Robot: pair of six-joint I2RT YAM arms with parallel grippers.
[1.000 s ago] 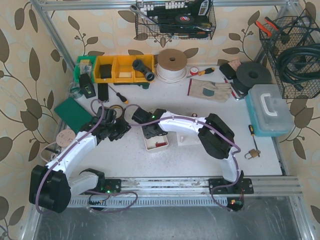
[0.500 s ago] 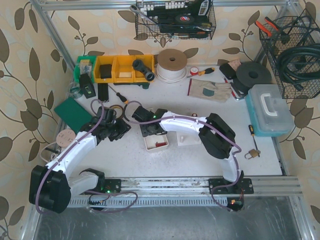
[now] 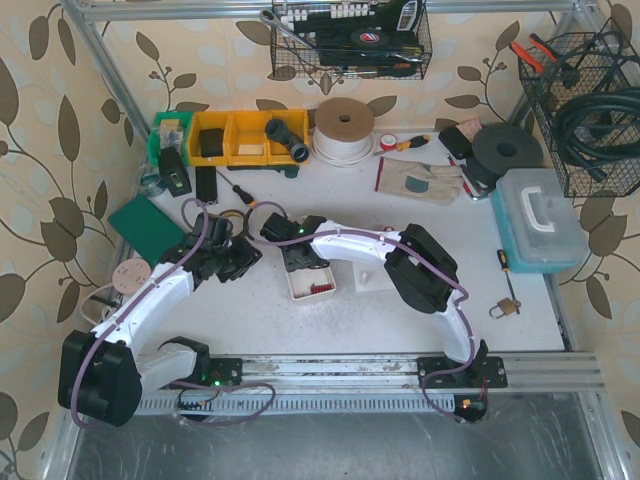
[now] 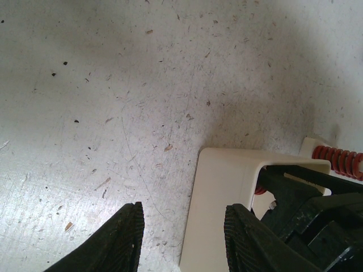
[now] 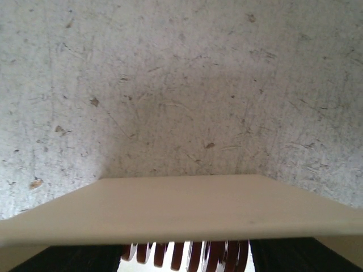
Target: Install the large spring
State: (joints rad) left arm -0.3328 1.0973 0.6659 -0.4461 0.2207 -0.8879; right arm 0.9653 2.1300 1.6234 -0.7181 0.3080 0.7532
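A cream open box (image 3: 312,291) lies on the table between the arms, with small red springs in it. My right gripper (image 3: 298,262) reaches down into its far end. In the right wrist view the box wall (image 5: 181,209) crosses the frame. Just below the wall, the large red spring (image 5: 170,255) spans the whole gap of my right gripper (image 5: 186,259), touching both dark fingers (image 5: 68,258). My left gripper (image 4: 184,226) stands open at the box's corner (image 4: 227,187), holding nothing. Another red spring (image 4: 340,160) shows at the box's far side.
Yellow bins (image 3: 245,137), a tape roll (image 3: 344,125) and gloves (image 3: 420,180) line the back. A blue-lidded case (image 3: 540,220) stands on the right. A green pad (image 3: 145,225) lies on the left. A small white block (image 3: 372,275) sits right of the box, a padlock (image 3: 503,307) further right.
The right arm's elbow has swung a little to the left and its gripper has crept toward the box's far end. The left arm has stayed still.
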